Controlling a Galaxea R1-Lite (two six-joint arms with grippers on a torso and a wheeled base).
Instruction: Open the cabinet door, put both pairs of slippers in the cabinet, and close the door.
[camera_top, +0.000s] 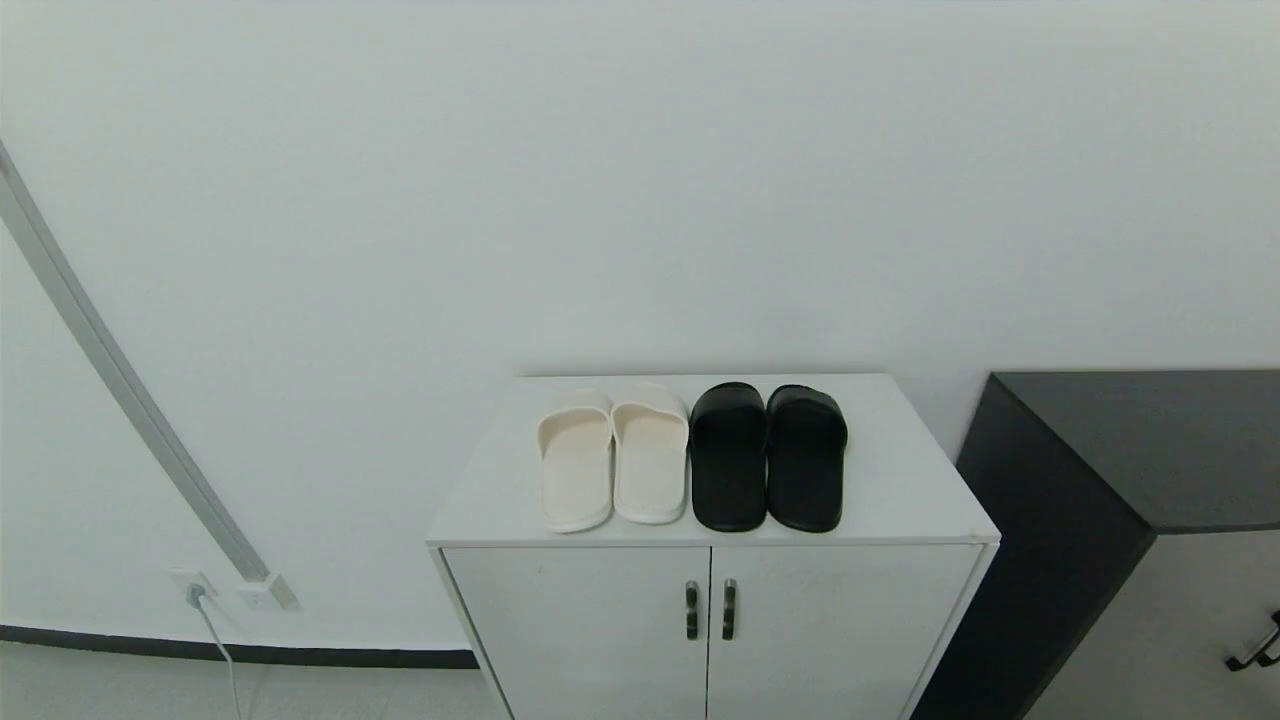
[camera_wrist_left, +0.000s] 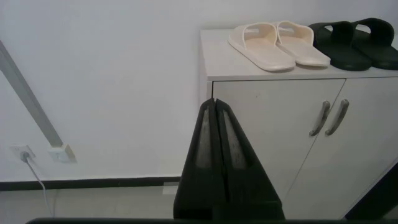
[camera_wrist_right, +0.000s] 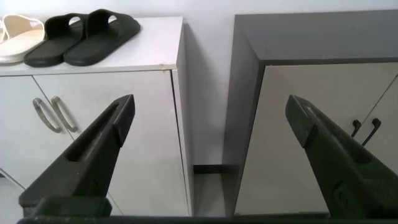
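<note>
Presently the left gripper (camera_wrist_left: 214, 104) is seen pressed together and empty, while the right gripper (camera_wrist_right: 210, 102) is spread wide, nothing held. White slippers (camera_top: 613, 458) and black slippers (camera_top: 768, 456) are set touching atop the white cabinet (camera_top: 580, 640), whose doors are shut.

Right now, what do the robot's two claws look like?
Both are black and matte. The left gripper has two long flat fingers that narrow to a thin tip, with a finely textured face. The right gripper has chunkier, wedge-shaped ones with blunt ends.
</note>
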